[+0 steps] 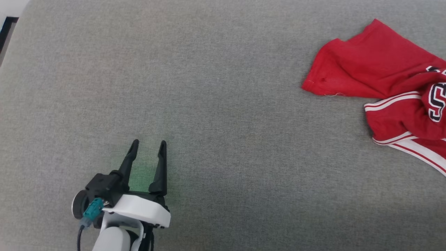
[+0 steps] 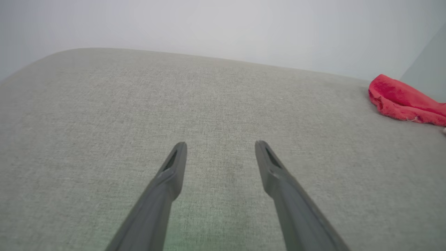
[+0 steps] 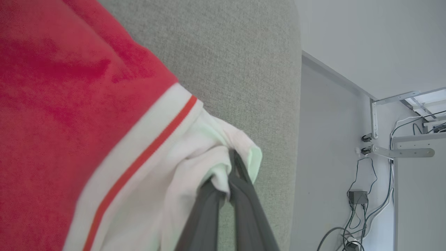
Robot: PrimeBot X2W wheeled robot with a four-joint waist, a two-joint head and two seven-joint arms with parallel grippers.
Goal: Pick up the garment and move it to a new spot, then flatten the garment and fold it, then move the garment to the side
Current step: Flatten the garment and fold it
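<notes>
My left gripper (image 1: 149, 142) is released, fingers spread wide, nothing between them. It's at the lower left of the head view over the grey surface (image 1: 223, 87), well apart from the garment (image 1: 376, 66). The garment lies bunched at the right edge of the head view: red body crumpled, white-striped trim and black white-outlined characters showing, partly cut off by the frame. In the right wrist view my right gripper (image 3: 232, 157) is clenched on a white sleeve fold of the garment, near the surface's edge. Cables (image 3: 359, 202) hang by a pale wall beyond that edge.
</notes>
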